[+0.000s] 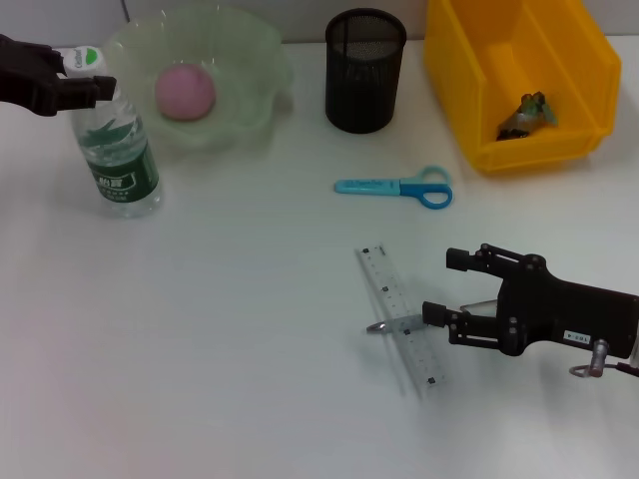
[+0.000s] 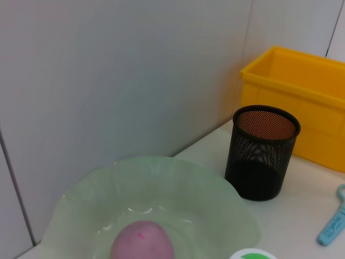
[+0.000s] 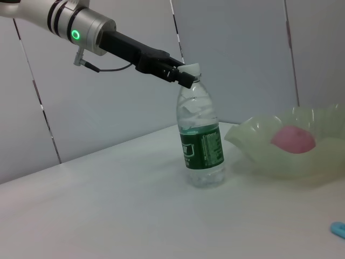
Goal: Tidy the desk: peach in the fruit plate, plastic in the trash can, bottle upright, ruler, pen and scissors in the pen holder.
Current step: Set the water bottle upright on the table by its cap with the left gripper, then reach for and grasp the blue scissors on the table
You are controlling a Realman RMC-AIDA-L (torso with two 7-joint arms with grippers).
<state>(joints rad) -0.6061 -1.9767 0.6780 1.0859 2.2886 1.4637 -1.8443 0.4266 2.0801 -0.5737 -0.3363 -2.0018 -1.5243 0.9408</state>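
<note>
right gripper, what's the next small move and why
Probably lower the right gripper to the pen: its open fingers sit above the pen lying across the ruler, and the pen holder looks empty. The left gripper is at the upright bottle's cap.

Both arms out over the work
Left gripper fingers clamped; right gripper low, fingers spread apart

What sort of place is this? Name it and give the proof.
Probably an office-style desk set against a plain wall: a mesh pen holder, scissors and a ruler lie on it, with a yellow trash can.
</note>
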